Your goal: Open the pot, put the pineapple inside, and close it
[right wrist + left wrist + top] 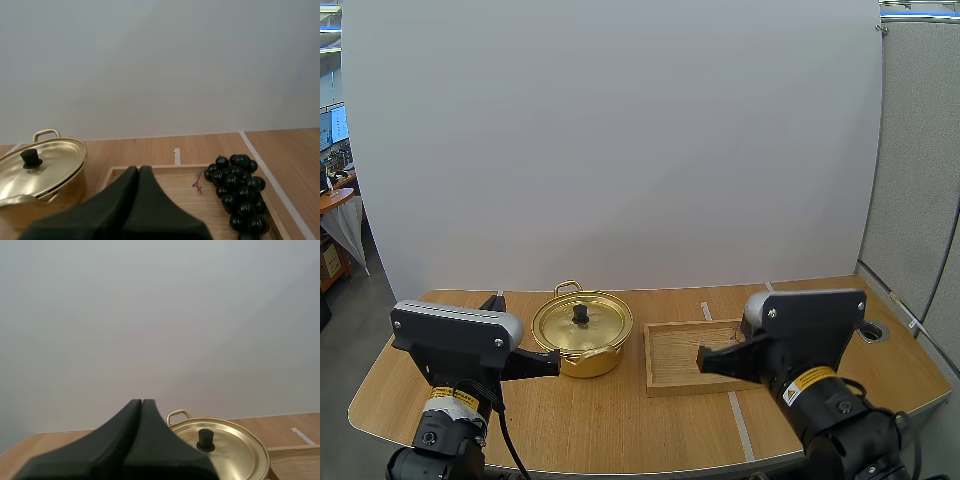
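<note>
The gold pot [582,352] stands upright on the surface, at 9 o'clock from the wooden tray [675,360] and just beside it. Its gold lid [595,325] sits closed on top, with a black knob [580,314] at its centre and a loop handle [567,288] at 12 o'clock. The fruit is a bunch of dark grapes [239,192], lying in the tray's 3 o'clock end.

The wooden table [605,420] carries a lidded gold pot [595,328], with a wooden tray [675,362] just beside it at three o'clock.
</note>
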